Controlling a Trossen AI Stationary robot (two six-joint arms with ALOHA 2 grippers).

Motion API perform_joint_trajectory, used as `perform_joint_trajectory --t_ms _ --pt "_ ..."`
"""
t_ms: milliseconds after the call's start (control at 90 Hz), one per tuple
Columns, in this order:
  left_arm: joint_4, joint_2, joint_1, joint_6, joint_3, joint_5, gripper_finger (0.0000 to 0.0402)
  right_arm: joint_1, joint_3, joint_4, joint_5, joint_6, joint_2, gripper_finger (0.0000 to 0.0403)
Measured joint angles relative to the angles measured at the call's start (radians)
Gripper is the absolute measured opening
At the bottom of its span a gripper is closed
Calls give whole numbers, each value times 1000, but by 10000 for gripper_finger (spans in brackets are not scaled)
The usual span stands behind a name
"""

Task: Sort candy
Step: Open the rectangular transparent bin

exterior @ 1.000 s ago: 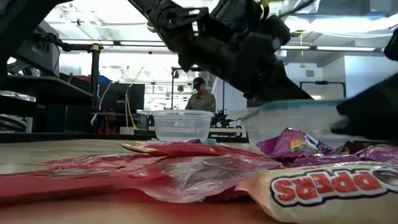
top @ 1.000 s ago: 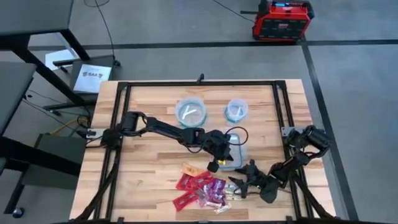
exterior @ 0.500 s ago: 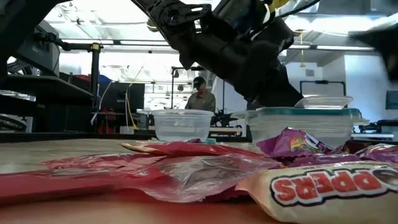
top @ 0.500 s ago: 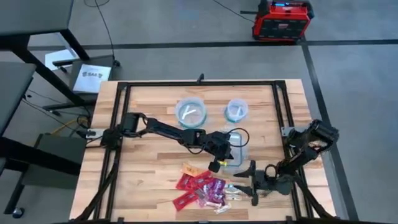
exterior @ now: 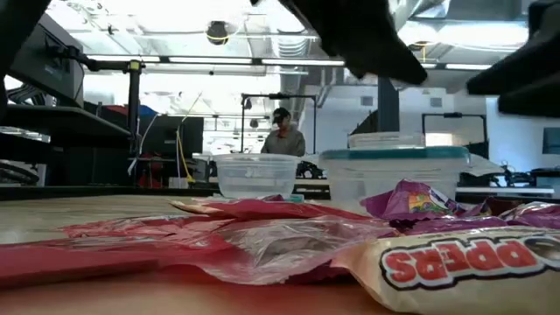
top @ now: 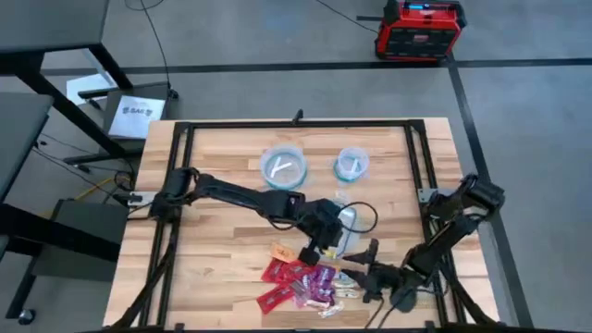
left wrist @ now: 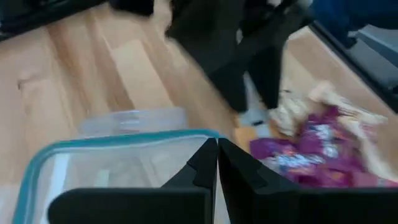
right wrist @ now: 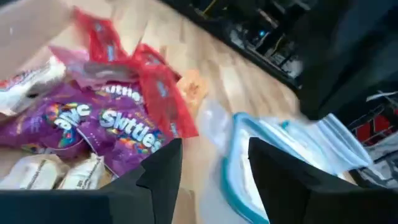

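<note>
The candy (top: 301, 277) lies in a loose pile near the table's front edge: purple packs (right wrist: 118, 130), red wrappers (right wrist: 155, 87), an orange one (right wrist: 189, 90) and whitish ones (right wrist: 56, 174). In the low view the candy (exterior: 262, 236) fills the foreground. My right gripper (top: 350, 268) hangs open at the pile's right side, and in its wrist view the right gripper (right wrist: 214, 165) has nothing between its fingers. My left gripper (top: 319, 239) is shut over the near end of the clear tub (top: 350, 222), and the left gripper (left wrist: 217, 152) holds nothing that shows.
The teal-rimmed tub (left wrist: 112, 149) stands just behind the pile. Two clear round bowls (top: 284, 168) (top: 351, 164) stand farther back, each with something pale inside. A black frame (top: 296, 125) runs round the table. A person (exterior: 282, 136) stands in the room beyond.
My left gripper has moved a little toward the table's near edge, over the tub's near end, and in the low view its arm no longer hides the tub. My right arm has stretched lower along the near right side; its gripper stays by the pile's right edge.
</note>
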Motion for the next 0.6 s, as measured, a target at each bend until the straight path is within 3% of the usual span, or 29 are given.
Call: perform_joint_trajectory --t_ms 156,411,500,600 --pt "-259 -78 -53 -87 0 -82 0 -54 77 1 6 -113 91 166" --pt "-425 -180 -139 -175 0 -231 0 -151 167 -19 13 -199 182 157" --pt "-437 -187 -151 -190 0 -240 0 -169 187 -30 12 -204 184 121" --pt "-474 -185 -163 -208 0 -240 0 -173 204 -52 11 -206 175 51"
